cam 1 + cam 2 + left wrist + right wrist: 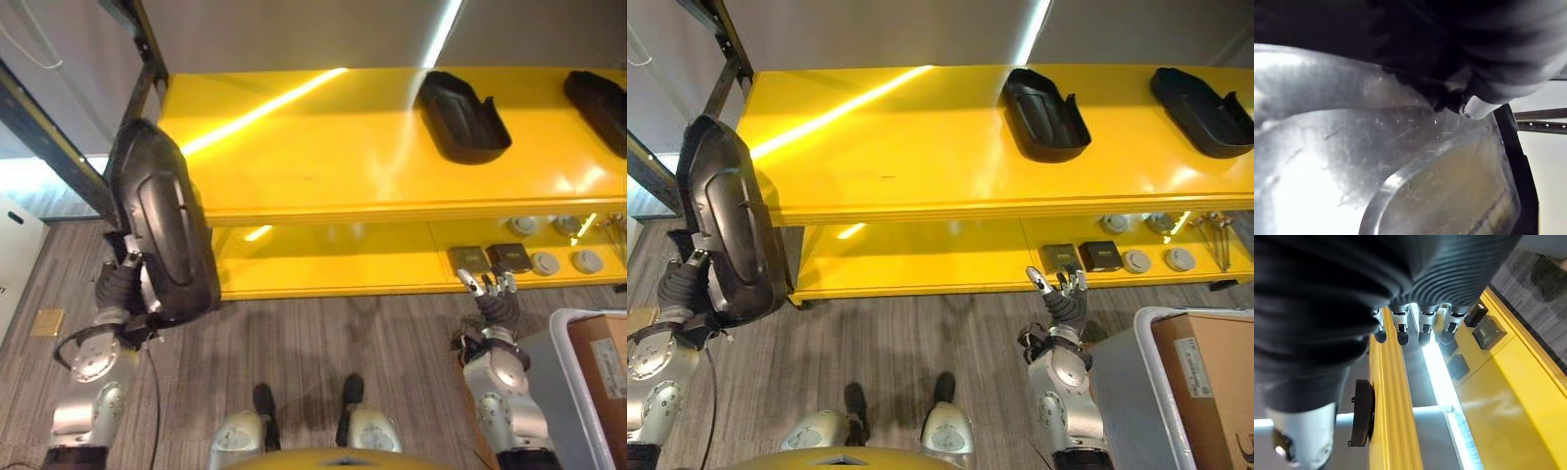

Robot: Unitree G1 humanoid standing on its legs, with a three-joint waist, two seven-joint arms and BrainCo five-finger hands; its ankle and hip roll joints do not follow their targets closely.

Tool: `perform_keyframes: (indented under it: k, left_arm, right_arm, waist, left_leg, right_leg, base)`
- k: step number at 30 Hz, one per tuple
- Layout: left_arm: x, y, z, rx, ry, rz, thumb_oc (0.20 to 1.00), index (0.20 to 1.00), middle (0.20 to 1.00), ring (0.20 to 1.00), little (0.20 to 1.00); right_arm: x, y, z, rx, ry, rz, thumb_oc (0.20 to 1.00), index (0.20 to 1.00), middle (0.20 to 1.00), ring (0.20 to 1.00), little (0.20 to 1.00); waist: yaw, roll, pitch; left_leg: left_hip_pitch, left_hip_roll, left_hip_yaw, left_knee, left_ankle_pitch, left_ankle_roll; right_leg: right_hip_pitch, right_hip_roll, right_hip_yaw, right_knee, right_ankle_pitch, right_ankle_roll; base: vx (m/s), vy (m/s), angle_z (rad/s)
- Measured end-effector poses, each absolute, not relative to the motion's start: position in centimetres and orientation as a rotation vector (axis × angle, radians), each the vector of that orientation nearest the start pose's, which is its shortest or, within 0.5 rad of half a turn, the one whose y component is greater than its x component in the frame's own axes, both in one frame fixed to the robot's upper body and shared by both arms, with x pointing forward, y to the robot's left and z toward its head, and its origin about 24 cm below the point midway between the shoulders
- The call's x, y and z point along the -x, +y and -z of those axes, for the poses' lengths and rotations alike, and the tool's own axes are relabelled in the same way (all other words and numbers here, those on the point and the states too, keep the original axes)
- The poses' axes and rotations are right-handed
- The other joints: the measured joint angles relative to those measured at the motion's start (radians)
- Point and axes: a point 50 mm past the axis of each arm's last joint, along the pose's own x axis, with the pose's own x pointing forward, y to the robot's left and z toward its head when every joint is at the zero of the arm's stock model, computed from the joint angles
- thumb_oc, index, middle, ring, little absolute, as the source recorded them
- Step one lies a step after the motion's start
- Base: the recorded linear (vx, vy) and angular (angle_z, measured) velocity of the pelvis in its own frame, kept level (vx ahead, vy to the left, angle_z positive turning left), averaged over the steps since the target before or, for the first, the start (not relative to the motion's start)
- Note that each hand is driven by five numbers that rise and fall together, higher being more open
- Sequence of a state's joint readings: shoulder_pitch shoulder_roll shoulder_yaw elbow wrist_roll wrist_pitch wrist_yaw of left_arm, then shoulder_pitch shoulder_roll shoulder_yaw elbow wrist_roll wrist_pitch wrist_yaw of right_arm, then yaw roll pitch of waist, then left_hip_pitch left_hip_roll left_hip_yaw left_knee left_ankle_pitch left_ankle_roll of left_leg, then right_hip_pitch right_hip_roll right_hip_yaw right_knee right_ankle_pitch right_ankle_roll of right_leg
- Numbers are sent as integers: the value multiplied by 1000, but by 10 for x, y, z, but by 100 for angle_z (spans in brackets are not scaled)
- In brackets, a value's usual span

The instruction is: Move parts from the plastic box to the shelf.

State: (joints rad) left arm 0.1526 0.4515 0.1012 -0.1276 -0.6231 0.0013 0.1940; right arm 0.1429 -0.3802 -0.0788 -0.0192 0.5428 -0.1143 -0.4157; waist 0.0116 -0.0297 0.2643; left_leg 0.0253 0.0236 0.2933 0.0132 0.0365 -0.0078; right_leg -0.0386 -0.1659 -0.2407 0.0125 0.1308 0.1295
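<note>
My left hand (120,286) is shut on a large black moulded part (162,230), holding it upright off the left end of the yellow shelf (323,147). Its glossy surface (1400,161) lies close under the hand in the left wrist view. Two more black parts (462,117) (600,108) lie on the shelf's top board at the right. My right hand (495,299) is open with straight fingers (1400,333), in front of the shelf near the top board's height, holding nothing.
The plastic box (563,343) stands at the lower right with a cardboard box (602,377) in it. Dark square boxes (468,258) and round grey discs (545,262) sit on the lower board. A dark metal post (147,49) rises by the shelf's left end.
</note>
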Motion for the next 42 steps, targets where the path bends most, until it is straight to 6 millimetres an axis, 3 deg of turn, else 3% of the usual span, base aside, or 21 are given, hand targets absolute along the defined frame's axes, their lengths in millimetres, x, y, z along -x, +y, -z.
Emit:
perform_keyframes:
  k: [7, 13, 14, 15, 16, 18, 19, 21, 22, 24, 25, 28, 29, 30, 31, 33, 34, 36, 39, 42]
  left_arm:
    - [-223, 252, -69, 122, -15, -210, 200, 200, 200, 200, 200]
    - [-223, 251, -68, 122, -10, -211, 200, 200, 200, 200, 200]
    - [-223, 251, -68, 130, -12, -216, 200, 200, 200, 200, 200]
    - [-229, 251, -72, 146, -29, -238, 200, 200, 200, 200, 200]
    - [-231, 251, -74, 147, -38, -244, 200, 200, 200, 200, 200]
    - [-230, 252, -71, 165, -23, -257, 200, 200, 200, 200, 200]
    - [-230, 252, -69, 169, -16, -261, 200, 200, 200, 200, 200]
    - [-230, 254, -67, 172, -8, -269, 200, 200, 200, 200, 200]
    - [-231, 254, -65, 175, -3, -269, 200, 200, 200, 200, 200]
    - [-232, 252, -65, 189, -5, -262, 200, 200, 200, 200, 200]
    - [-233, 252, -66, 195, -9, -259, 200, 200, 200, 200, 200]
    - [-231, 253, -63, 202, 1, -268, 200, 200, 200, 200, 200]
    - [-232, 251, -63, 208, -2, -266, 200, 200, 200, 200, 200]
    - [-235, 251, -63, 212, -2, -263, 200, 200, 200, 200, 200]
    - [-235, 252, -60, 210, 9, -264, 200, 200, 200, 200, 200]
    - [-233, 251, -59, 212, 15, -252, 200, 200, 200, 200, 200]
    - [-238, 251, -64, 204, -5, -234, 200, 200, 200, 200, 200]
    - [-239, 251, -66, 202, -11, -224, 200, 200, 200, 200, 200]
    - [-238, 253, -67, 189, -8, -227, 200, 200, 200, 200, 200]
    - [-238, 254, -67, 181, -8, -227, 200, 200, 200, 200, 200]
  right_arm:
    - [-218, -267, -48, -148, -12, 531, 1000, 1000, 1000, 1000, 1000]
    - [-216, -270, -47, -132, -2, 534, 1000, 1000, 1000, 1000, 1000]
    - [-216, -272, -46, -126, 3, 533, 1000, 1000, 1000, 1000, 1000]
    - [-223, -275, -39, -123, 37, 529, 1000, 1000, 1000, 1000, 1000]
    - [-224, -275, -38, -125, 42, 527, 1000, 1000, 1000, 1000, 1000]
    - [-226, -276, -37, -122, 42, 526, 1000, 1000, 1000, 1000, 1000]
    - [-226, -276, -36, -122, 43, 527, 1000, 1000, 1000, 1000, 1000]
    - [-225, -276, -37, -120, 35, 522, 1000, 1000, 1000, 1000, 1000]
    - [-224, -277, -37, -118, 36, 521, 1000, 1000, 1000, 1000, 1000]
    - [-219, -280, -34, -105, 50, 520, 1000, 1000, 1000, 1000, 1000]
    - [-216, -282, -33, -98, 59, 520, 1000, 1000, 1000, 1000, 1000]
    - [-210, -288, -31, -76, 71, 524, 1000, 1000, 1000, 1000, 1000]
    - [-210, -287, -32, -79, 65, 524, 1000, 1000, 1000, 1000, 1000]
    - [-213, -282, -31, -102, 67, 510, 1000, 1000, 1000, 1000, 1000]
    - [-213, -280, -32, -102, 64, 499, 1000, 1000, 1000, 1000, 1000]
    - [-209, -277, -41, -94, 32, 474, 1000, 1000, 1000, 1000, 1000]
    - [-208, -273, -41, -108, 23, 473, 1000, 1000, 1000, 1000, 1000]
    - [-207, -271, -39, -113, 30, 468, 1000, 1000, 1000, 1000, 1000]
    - [-213, -268, -42, -127, 11, 461, 1000, 1000, 1000, 1000, 1000]
    - [-222, -263, -47, -134, -12, 444, 1000, 1000, 1000, 1000, 1000]
  waist:
    - [-4, 7, -27]
    - [-20, 27, -81]
    - [-24, 27, -81]
    - [-19, 2, -71]
    - [-15, -20, -66]
    - [-1, -26, -59]
    - [6, -27, -58]
    - [8, -24, -58]
    - [-15, -7, -51]
    - [-38, 8, -33]
    - [-42, 9, -20]
    - [-16, 19, 14]
    - [-18, 23, 22]
    - [-7, 23, 41]
    - [-5, 26, 39]
    - [-22, 76, 19]
    - [-24, 67, 27]
    - [-17, 47, 20]
    - [17, 38, 15]
    - [46, 35, 13]
  left_leg:
    - [18, 30, -9, -40, 30, -13]
    - [42, 60, -20, -44, 24, -40]
    - [26, 70, -19, -12, 21, -49]
    - [-101, 107, -31, 219, -9, -91]
    - [-168, 123, -45, 350, 0, -103]
    - [-251, 165, -101, 552, 49, -105]
    - [-293, 171, -128, 609, 38, -102]
    - [-278, 159, -104, 466, -10, -90]
    - [-248, 144, -67, 237, -9, -95]
    - [-228, 138, -78, 29, 14, -107]
    - [-226, 143, -91, -14, 19, -106]
    - [-220, 179, -110, 18, 19, -106]
    - [-235, 178, -123, 90, 15, -107]
    - [-230, 157, -128, 240, -13, -78]
    - [-211, 141, -126, 274, -33, -65]
    - [-144, 128, -138, 209, -89, -59]
    - [-126, 102, -150, 166, -31, -49]
    - [-107, 57, -145, 122, -24, -41]
    - [-103, 1, -142, 100, -15, -2]
    - [-107, -16, -138, 88, -11, 16]
  right_leg:
    - [42, 37, -25, -76, 23, -30]
    - [77, 71, -42, -93, 0, -40]
    - [72, 82, -49, -81, -11, -47]
    - [-8, 83, -37, 60, -107, -105]
    - [-37, 75, -19, 120, -130, -111]
    - [-31, 90, 1, 164, -161, -129]
    - [-24, 95, 13, 164, -166, -135]
    - [-29, 94, 15, 158, -173, -139]
    - [-25, 100, 8, 129, -174, -138]
    - [-11, 110, 7, 102, -173, -139]
    - [-4, 110, 9, 105, -173, -139]
    - [14, 114, 34, 118, -173, -141]
    - [14, 109, 38, 119, -174, -141]
    - [11, 76, 36, 141, -174, -140]
    - [11, 59, 28, 150, -174, -138]
    - [16, 58, 0, 151, -170, -93]
    - [19, 41, 11, 160, -165, -62]
    - [15, 0, 11, 164, -182, -56]
    - [14, -42, 38, 166, -193, -54]
    - [3, -52, 47, 166, -184, -45]
  base:
    - [83, -165, 3]
    - [73, -232, 4]
    - [26, -349, 11]
    - [16, -266, 17]
    - [62, -170, 16]
    - [104, 4, -8]
    - [161, 110, -27]
    - [276, 213, -19]
    - [327, 266, 6]
    - [219, 197, 17]
    - [95, 127, 0]
    - [151, 141, -38]
    - [276, 258, -67]
    - [182, 191, -65]
    - [179, 215, -67]
    - [127, 192, -19]
    - [103, 160, 12]
    - [73, 135, 25]
    - [60, 144, 25]
    - [35, 119, 11]
